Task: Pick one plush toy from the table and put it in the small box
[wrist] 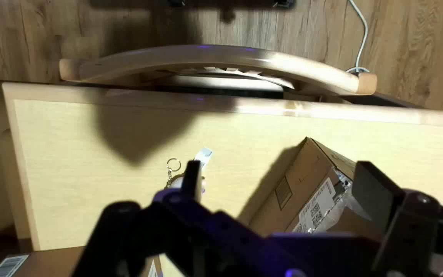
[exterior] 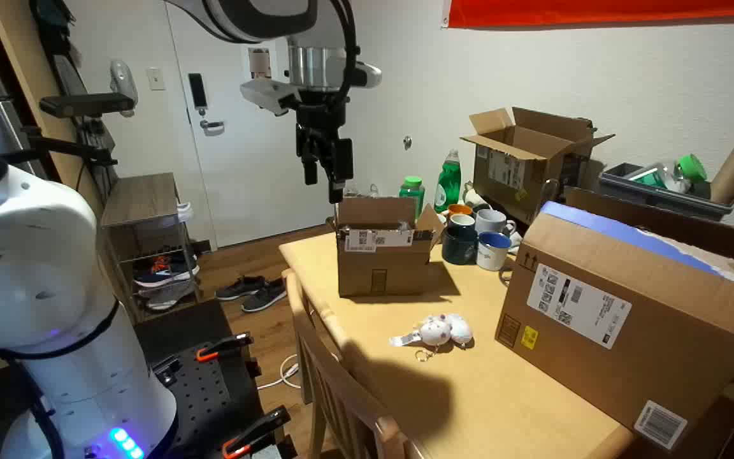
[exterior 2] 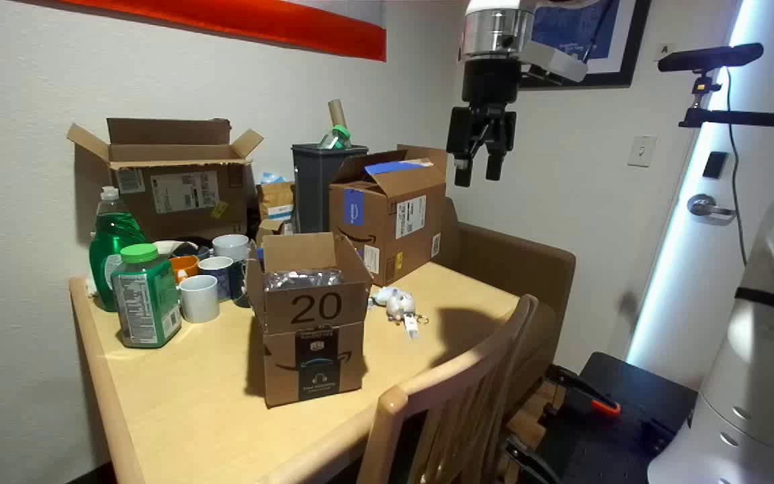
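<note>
Your gripper (exterior 2: 478, 173) hangs in the air, higher than the small box (exterior: 383, 264), its jaws spread wide with nothing between them. The plush toy (exterior: 460, 329) lies on the table (exterior 2: 185, 383) near the labelled side of the small box, apart from it, and seems to touch a round white toy (exterior: 434, 331). That pairing looks like your first trouble: close where the two meet and you may lift both, or squeeze one out sideways. Mind the tag (wrist: 204, 156) and the key ring (exterior: 422, 356) (you can't be sure here which toy each belongs to), because a pinch on either, rather than on the soft body, would probably let the load swing or slip. The wrist view won't save you, since the gripper hides much of the pair. Both toys sit between the small box and the big labelled carton (exterior: 628, 357), so fingers (wrist: 191, 173) lowered this wide could clip one of them if you drift off centre. At the drop, the upright flaps (exterior 2: 301, 250) around the small box's mouth might snag you and tip the small box, which likely weighs little. Clear plastic packing (exterior 2: 302, 277) fills much of that opening, so a toy released too high could perch on top and roll back out
</note>
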